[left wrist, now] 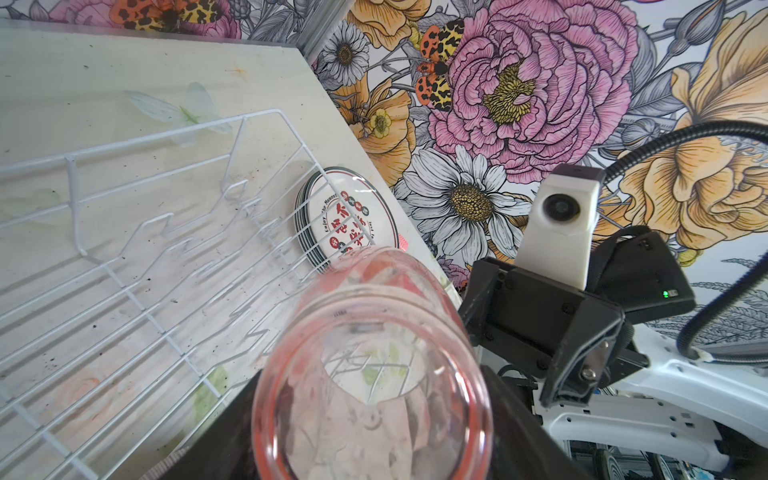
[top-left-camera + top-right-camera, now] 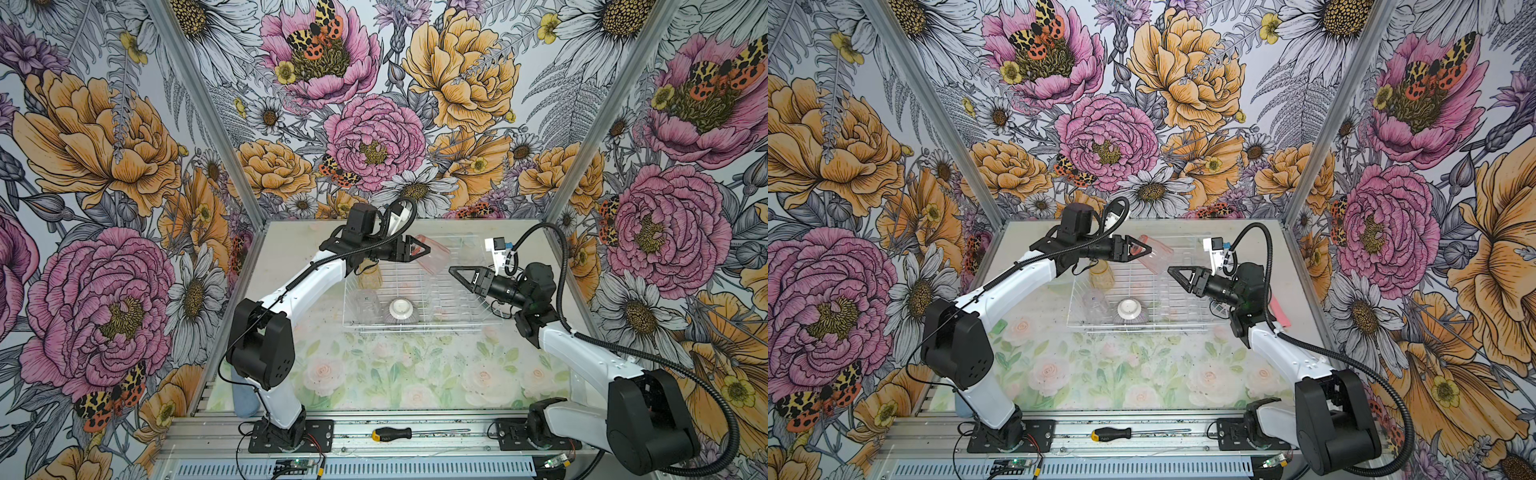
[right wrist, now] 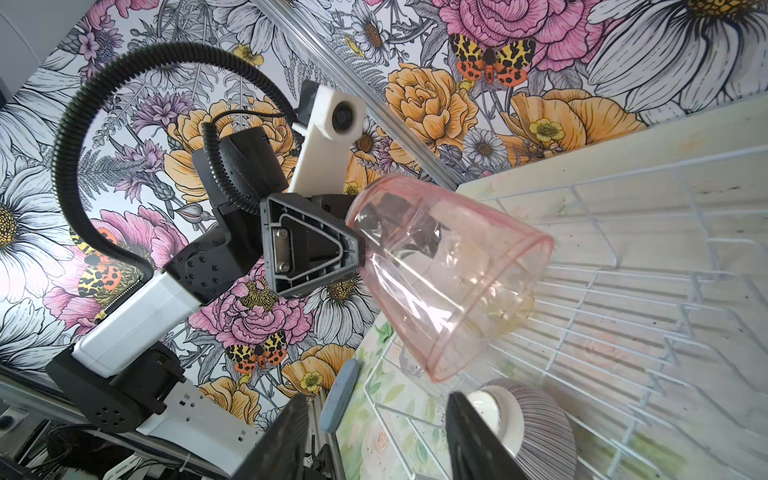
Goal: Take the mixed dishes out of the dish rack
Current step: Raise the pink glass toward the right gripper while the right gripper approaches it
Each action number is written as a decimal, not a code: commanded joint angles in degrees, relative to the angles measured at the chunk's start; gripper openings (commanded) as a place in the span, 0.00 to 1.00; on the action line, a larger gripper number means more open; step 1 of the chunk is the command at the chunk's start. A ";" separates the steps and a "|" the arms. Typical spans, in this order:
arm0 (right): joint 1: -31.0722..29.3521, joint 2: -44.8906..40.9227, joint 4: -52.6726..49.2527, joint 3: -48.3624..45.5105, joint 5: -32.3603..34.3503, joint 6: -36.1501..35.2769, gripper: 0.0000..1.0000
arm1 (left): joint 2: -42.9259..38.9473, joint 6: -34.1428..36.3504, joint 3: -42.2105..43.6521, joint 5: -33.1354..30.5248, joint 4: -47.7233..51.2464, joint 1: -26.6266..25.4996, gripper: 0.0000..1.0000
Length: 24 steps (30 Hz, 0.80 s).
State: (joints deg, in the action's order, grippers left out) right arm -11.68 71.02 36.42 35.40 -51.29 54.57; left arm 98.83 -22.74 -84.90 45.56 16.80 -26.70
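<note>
We are holding the pink tumbler tipped on its side above the far middle of the dish rack.

The left tool is pinching the tumbler near its base, so the open mouth is pointing right toward the right tool, which is waiting just beside the rim with its fingers spread and nothing between them; we are judging this a pass from one tool to the other. In the rack we are counting one amber tumbler at the far left, one clear tumbler at the near left, and one ribbed bowl lying upside down beside it. A stack of printed plates is lying flat on the worktop just beyond the rack's right side, too tightly packed for us to count.
</note>
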 commanded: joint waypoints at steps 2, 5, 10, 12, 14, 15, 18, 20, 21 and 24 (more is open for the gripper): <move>-0.59 1.28 4.80 0.48 0.32 1.31 0.55 | -3.37 -3.87 1.23 4.58 -7.61 0.15 0.49; -1.06 1.85 6.20 0.97 0.31 1.92 0.55 | -3.30 -4.08 1.64 4.93 -8.03 -0.10 0.49; -1.81 3.27 9.25 1.87 0.82 3.19 0.53 | -3.03 -6.73 3.11 6.40 -12.05 -0.78 0.49; -2.02 4.10 12.15 1.94 0.67 4.68 0.52 | -2.69 -7.62 3.49 6.79 -13.42 -1.09 0.49; -2.03 5.13 15.39 2.05 0.69 6.41 0.51 | -2.50 -8.64 3.83 7.06 -14.82 -1.29 0.49; -2.15 5.49 16.61 2.12 0.65 6.97 0.51 | -2.41 -9.08 3.97 7.29 -15.56 -1.33 0.49; -2.29 6.54 19.55 2.65 0.52 8.45 0.50 | -2.01 -9.94 4.13 7.82 -16.77 -1.86 0.49; -2.37 6.94 20.53 3.10 0.59 8.96 0.48 | -1.73 -10.01 3.98 7.97 -16.89 -2.20 0.49; -2.33 7.04 20.98 3.34 0.68 9.07 0.47 | -1.58 -10.13 3.98 8.12 -16.92 -2.33 0.49; -2.37 7.11 21.75 3.84 1.26 9.45 0.45 | -1.28 -10.22 3.93 8.31 -17.14 -2.54 0.49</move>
State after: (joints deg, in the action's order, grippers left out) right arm -13.61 77.82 53.63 37.17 -50.87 63.02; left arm 97.27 -31.83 -81.03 51.77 2.94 -28.84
